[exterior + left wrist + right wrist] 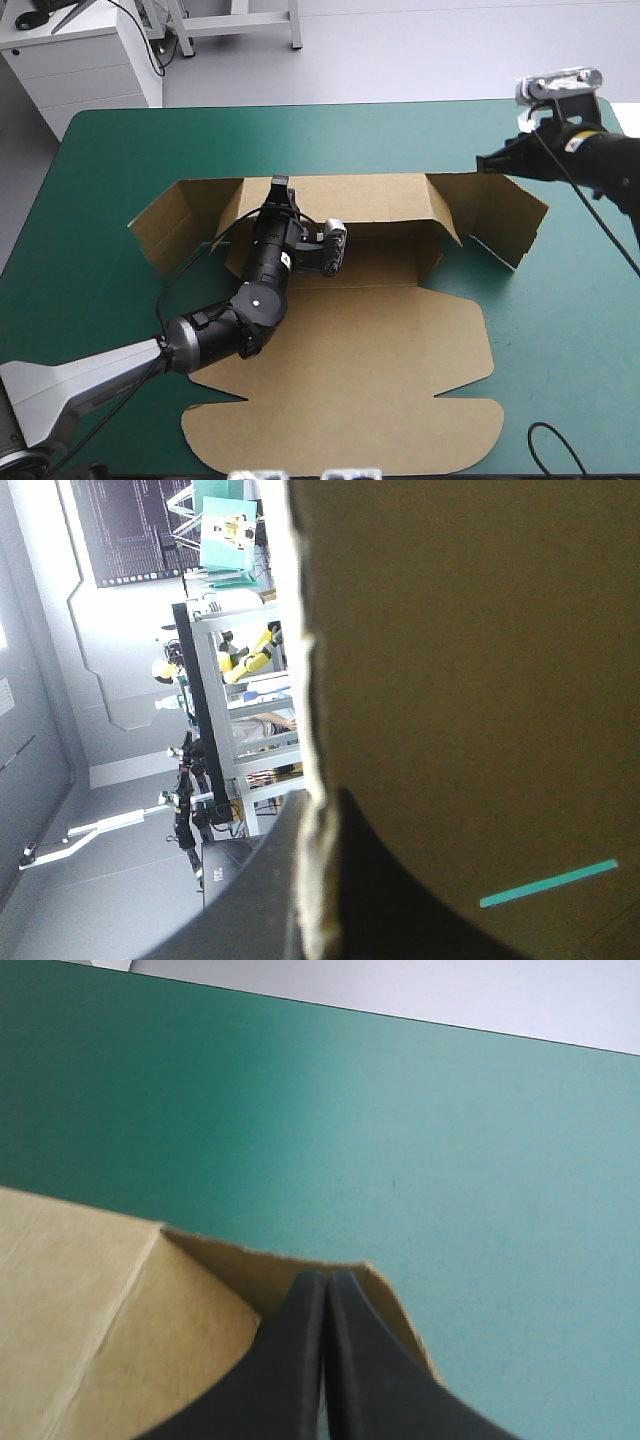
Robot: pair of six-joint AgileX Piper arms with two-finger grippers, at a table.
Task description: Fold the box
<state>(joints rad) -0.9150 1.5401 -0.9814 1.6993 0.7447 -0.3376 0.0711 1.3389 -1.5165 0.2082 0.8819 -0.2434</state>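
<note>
Box (pixel 360 340) lies spread across the middle of the teal-green table (pixel 560 330), its lid flat toward the near edge and its far wall raised. Left gripper (pixel 278 186) pinches that wall's top edge, the board between its black fingers. Right gripper (pixel 484 160), fingers pressed together, sits at the far right flap's corner.

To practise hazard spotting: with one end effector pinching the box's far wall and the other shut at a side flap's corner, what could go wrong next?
1. The left end effector grips only the top edge of the far wall; the box could slip free or crease.
2. The right end effector, shut, merely meets the corner of the right flap, so it might slide off or bend it.
</note>
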